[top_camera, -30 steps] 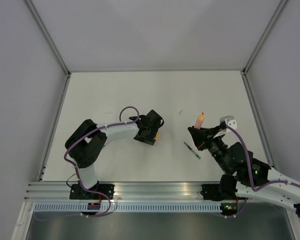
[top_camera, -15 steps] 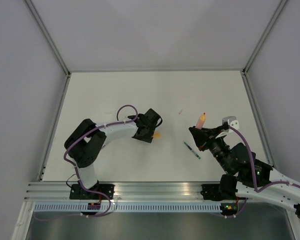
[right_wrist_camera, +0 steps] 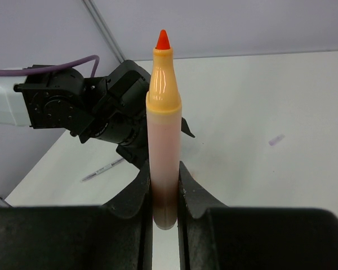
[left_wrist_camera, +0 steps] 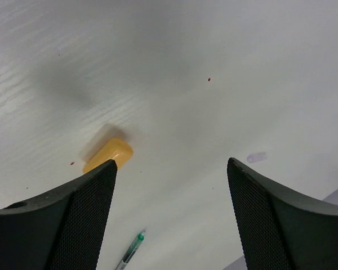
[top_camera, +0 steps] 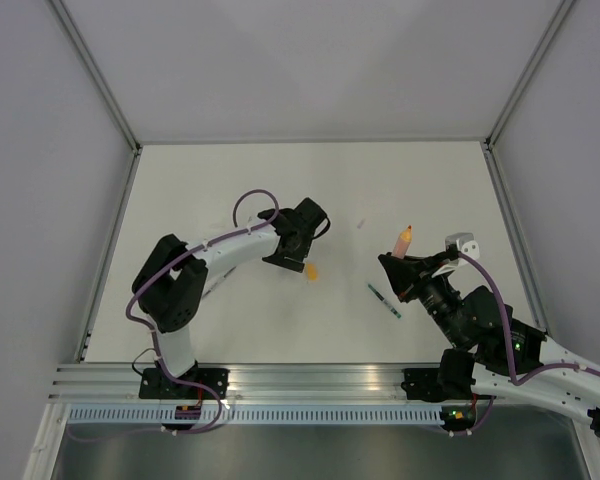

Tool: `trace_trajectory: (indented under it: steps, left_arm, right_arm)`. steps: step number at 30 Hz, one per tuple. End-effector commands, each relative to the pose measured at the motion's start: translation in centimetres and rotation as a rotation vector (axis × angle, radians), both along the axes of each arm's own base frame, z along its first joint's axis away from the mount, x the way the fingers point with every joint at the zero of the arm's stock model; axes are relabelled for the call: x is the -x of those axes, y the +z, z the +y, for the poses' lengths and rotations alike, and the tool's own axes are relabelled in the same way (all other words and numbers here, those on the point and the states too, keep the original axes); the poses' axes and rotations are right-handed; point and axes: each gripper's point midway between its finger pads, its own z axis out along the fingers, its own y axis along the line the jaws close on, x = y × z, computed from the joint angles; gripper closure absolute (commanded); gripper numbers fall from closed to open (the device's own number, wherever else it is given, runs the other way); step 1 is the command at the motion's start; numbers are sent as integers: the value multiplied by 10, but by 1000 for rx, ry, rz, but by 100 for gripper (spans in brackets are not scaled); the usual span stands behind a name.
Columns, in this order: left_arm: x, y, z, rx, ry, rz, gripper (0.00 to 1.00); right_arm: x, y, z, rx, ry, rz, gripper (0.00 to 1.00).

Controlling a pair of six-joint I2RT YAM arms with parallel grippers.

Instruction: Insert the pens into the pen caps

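Observation:
My right gripper [top_camera: 400,270] is shut on the orange-pink pen [top_camera: 403,240] and holds it upright, tip up, above the table; the wrist view shows the pen [right_wrist_camera: 163,129] clamped between the fingers [right_wrist_camera: 136,194]. The small orange cap [top_camera: 313,270] lies on the table just beside my left gripper [top_camera: 300,260], which is open and empty. In the left wrist view the cap [left_wrist_camera: 107,156] lies by the left fingertip [left_wrist_camera: 101,180], outside the gap of the gripper [left_wrist_camera: 172,163]. The dark green pen [top_camera: 385,299] lies between the arms and shows in the left wrist view [left_wrist_camera: 130,254].
A small pale stub [top_camera: 360,224] lies on the table beyond the green pen, also in the left wrist view [left_wrist_camera: 257,157]. The enclosure's walls and metal frame [top_camera: 110,110] stand round the white table. The left arm [right_wrist_camera: 101,112] shows behind the held pen.
My left gripper has shifted a little up and forward, and the orange cap now lies more exposed beside it. The right gripper with the pen has barely moved.

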Motion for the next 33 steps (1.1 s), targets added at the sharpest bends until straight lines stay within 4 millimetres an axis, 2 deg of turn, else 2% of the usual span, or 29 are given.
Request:
trace_trajectory:
  steps: [1, 6, 9, 10, 12, 14, 15, 16, 19, 20, 22, 23, 28, 30, 31, 33]
  left_arm:
    - [7, -4, 9, -51, 82, 63, 16]
    - [12, 6, 36, -235, -39, 44, 16]
    - [7, 24, 45, -336, -172, -3, 15]
    - [8, 27, 46, -394, -289, -9, 15]
    - [-2, 38, 35, -423, -417, -63, 14]
    - [-4, 38, 27, -484, -615, -78, 13]
    - [-7, 40, 6, -420, -711, -124, 12]
    - [-5, 38, -2, -430, -830, -149, 12]
    - [7, 26, -18, -377, -957, -141, 15]
    - [8, 26, -19, -382, -965, -137, 18]
    - [16, 14, -18, -408, -1009, -79, 22]
    - [12, 19, -16, -444, -996, -70, 24]
    - [26, -13, -22, -454, -1030, 44, 26]
    - [28, -10, -22, -494, -1021, 76, 26]
    - [29, -15, -21, -512, -1022, 105, 26]
    - [29, -7, -21, -514, -1003, 115, 26]
  right_arm:
    - [-1, 2, -2, 1, -7, -6, 100]
    - [0, 3, -2, -6, -1, -5, 100]
    - [-1, 2, -3, -4, -9, -6, 100]
    - [-1, 2, -3, -5, -9, -5, 100]
    - [0, 2, -2, -8, -7, -5, 100]
    - [-1, 2, -2, -5, -7, -5, 100]
    - [0, 2, -1, -4, -6, -3, 100]
    - [-1, 1, -2, -2, -9, -4, 100]
    - [-1, 1, -2, -1, -13, -3, 100]
    - [-2, 0, -3, 0, -18, -2, 100]
    - [-3, -1, -3, 3, -22, -1, 100]
    - [-3, -1, -3, 5, -22, -2, 100]
    - [-3, -1, -2, 5, -19, -1, 100]
    - [-3, -2, -2, 6, -22, 0, 100]
    - [-3, -1, -2, 6, -21, -1, 100]
    - [-3, -1, -2, 6, -21, 0, 100]
